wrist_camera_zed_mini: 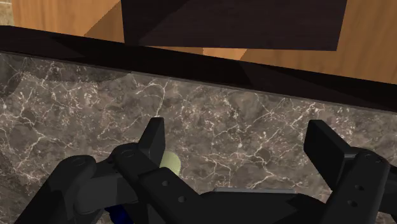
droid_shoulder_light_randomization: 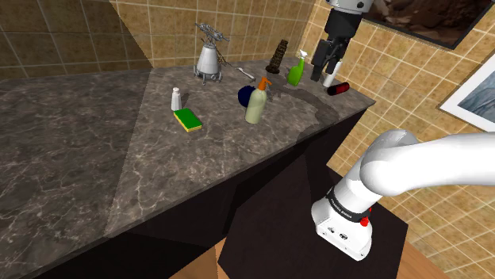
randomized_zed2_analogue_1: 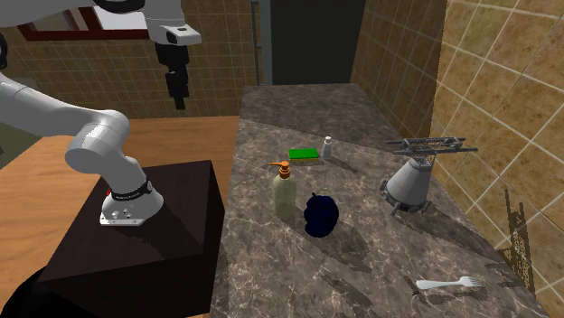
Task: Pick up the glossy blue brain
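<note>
Open gripper up high, blue brain low on the counter.
The fingers are spread wide and hold nothing. In the shoulder view the brain sits at about 9 o'clock from the gripper, well apart. It looks round, with no long side. The soap bottle just beside it hides part of it.

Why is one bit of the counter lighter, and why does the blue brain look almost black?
Shoulder view: a paler wedge of light crosses the counter, with dimmer stone at its left. Second exterior view: the brain is dimly lit, so its blue looks nearly black. Wrist view: the counter's front edge is a dark band.
</note>
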Robot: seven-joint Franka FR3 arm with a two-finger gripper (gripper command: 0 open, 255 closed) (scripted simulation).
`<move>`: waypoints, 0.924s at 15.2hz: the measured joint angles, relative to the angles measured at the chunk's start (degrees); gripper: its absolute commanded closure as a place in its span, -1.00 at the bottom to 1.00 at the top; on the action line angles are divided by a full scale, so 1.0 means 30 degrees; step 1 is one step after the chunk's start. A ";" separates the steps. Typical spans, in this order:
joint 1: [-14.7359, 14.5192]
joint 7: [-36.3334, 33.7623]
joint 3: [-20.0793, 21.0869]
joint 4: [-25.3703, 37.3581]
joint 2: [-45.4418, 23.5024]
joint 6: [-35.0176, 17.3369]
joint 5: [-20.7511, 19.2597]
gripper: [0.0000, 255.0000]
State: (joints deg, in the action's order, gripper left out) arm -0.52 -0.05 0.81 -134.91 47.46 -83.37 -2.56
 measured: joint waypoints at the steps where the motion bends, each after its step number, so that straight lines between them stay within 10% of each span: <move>1: 0.0000 0.0000 0.0000 0.0000 0.0000 0.0000 0.0000 -1.00; 14: 0.0923 0.0702 -0.1720 -0.1537 -0.5215 -0.8777 -0.1197 -1.00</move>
State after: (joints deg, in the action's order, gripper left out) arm 2.25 2.06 -4.35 -139.52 31.81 -109.70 -6.16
